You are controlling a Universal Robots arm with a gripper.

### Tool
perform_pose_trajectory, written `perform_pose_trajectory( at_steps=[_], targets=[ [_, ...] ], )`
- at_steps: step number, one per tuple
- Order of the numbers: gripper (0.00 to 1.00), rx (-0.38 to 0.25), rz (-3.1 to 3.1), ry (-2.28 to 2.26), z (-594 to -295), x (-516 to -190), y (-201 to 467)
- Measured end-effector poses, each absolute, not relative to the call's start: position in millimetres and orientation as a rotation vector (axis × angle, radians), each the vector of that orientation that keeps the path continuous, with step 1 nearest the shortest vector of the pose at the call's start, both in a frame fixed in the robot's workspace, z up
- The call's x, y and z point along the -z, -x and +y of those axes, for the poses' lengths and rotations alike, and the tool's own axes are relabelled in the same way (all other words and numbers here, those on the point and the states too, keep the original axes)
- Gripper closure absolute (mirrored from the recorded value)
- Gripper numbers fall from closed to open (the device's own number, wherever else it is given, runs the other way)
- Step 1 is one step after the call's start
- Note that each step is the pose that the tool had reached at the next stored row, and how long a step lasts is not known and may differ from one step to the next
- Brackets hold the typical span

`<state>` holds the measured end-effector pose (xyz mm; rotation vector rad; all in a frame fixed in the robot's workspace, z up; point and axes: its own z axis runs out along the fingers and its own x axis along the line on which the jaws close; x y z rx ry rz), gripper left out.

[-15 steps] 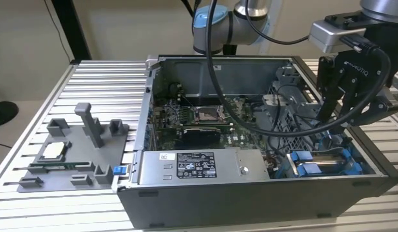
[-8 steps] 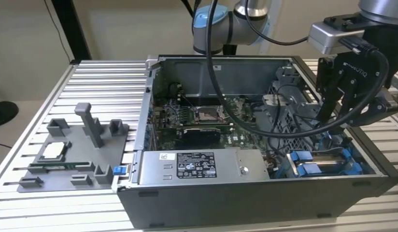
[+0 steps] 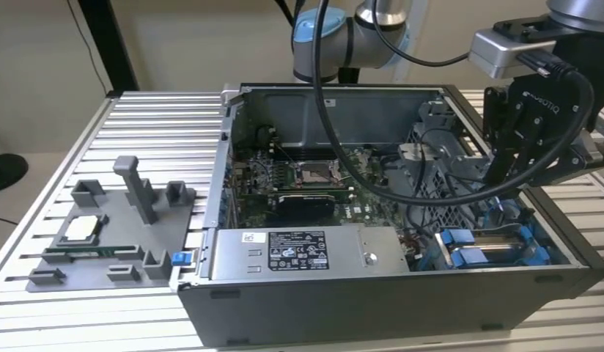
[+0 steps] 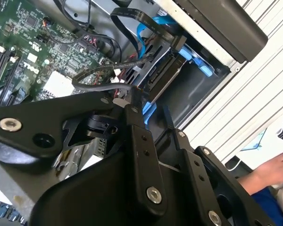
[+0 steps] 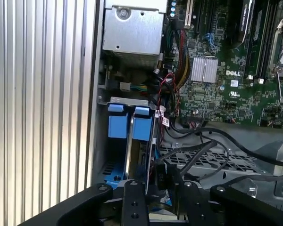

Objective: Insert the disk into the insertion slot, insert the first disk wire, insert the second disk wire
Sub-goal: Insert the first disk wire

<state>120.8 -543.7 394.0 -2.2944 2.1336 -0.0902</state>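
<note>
Fingers closed on the black disk wire at its connector, just above the disk. The disk stands seated in the insertion slot, at the computer case's four o'clock corner in the exterior view. Loose cables crowd the gripper. Farther off are the motherboard and the power-supply box. The second wrist view catches a person's hand beyond the ribbed surface.

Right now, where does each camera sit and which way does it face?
Exterior view: off the arm, looking down into the open computer case; arm and gripper at the exterior view's right.
First wrist view: on the arm, looking past the gripper at the blue carriers and motherboard.
Second wrist view: on the arm, looking along the gripper at black cables and the case's corner.
Shared: both wrist views show the gripper and motherboard.
</note>
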Motion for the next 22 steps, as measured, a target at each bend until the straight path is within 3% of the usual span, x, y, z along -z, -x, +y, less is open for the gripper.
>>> perform_pose_trajectory(
  at_steps=[10,11,22],
  targets=[
    [0.00,0.090,2.132,2.293,-543.6,-393.4,-120.8],
    [1.00,0.090,2.132,2.293,-543.6,-393.4,-120.9],
    [1.00,0.085,2.129,2.289,-544.6,-393.4,-120.7]
  ],
)
